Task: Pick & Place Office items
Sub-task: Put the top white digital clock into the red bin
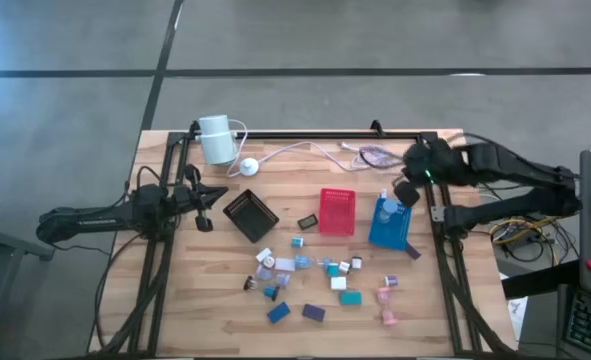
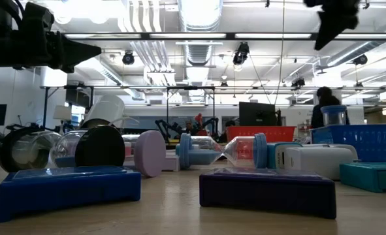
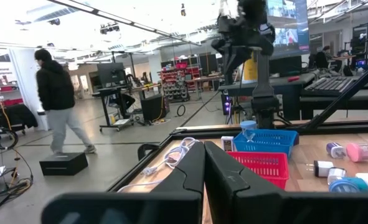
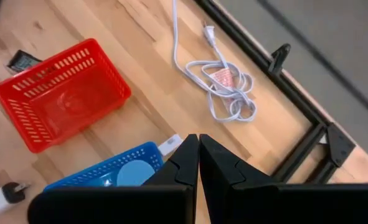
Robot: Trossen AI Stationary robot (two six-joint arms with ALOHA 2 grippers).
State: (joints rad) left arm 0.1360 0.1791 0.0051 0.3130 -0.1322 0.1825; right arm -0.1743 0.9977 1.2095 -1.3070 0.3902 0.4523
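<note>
Along the near edge of the wooden table (image 1: 175,310) lies the scatter of office items (image 1: 315,285): a dark blue block (image 1: 278,313) and a purple block (image 1: 314,313) closest to the edge, a teal block (image 1: 350,297) just behind them, and two pink pieces (image 1: 387,305) toward the right rail. From table height the blue block (image 2: 68,189) and purple block (image 2: 266,190) fill the foreground and hide much of what stands behind; clear short cylinders, a pale round disc (image 2: 150,153) and a black one, among other things, rise above them (which piece is which back there is hard to make out). The near left corner of the table is bare wood, and so is the strip between the items and the left rail. Farther back stand three small trays in a row: a black tray (image 1: 250,215) turned at an angle, a red tray (image 1: 337,211), and a blue tray (image 1: 390,222) with a clear blue-capped piece in it. Behind them, by the far edge, a white cylinder (image 1: 215,138) lies with its white cable (image 1: 305,152) trailing right to a coiled bundle; the right wrist view shows that coil (image 4: 227,93) close to the black frame rail, which the high view renders only as a tangle. The left gripper (image 1: 207,203) hangs over the left rail, left of the black tray, fingers pressed together and empty. The right gripper (image 1: 403,192) hangs above the blue tray's far end, likewise closed on nothing. The left wrist view and the low view both show a person in the room beyond.
</note>
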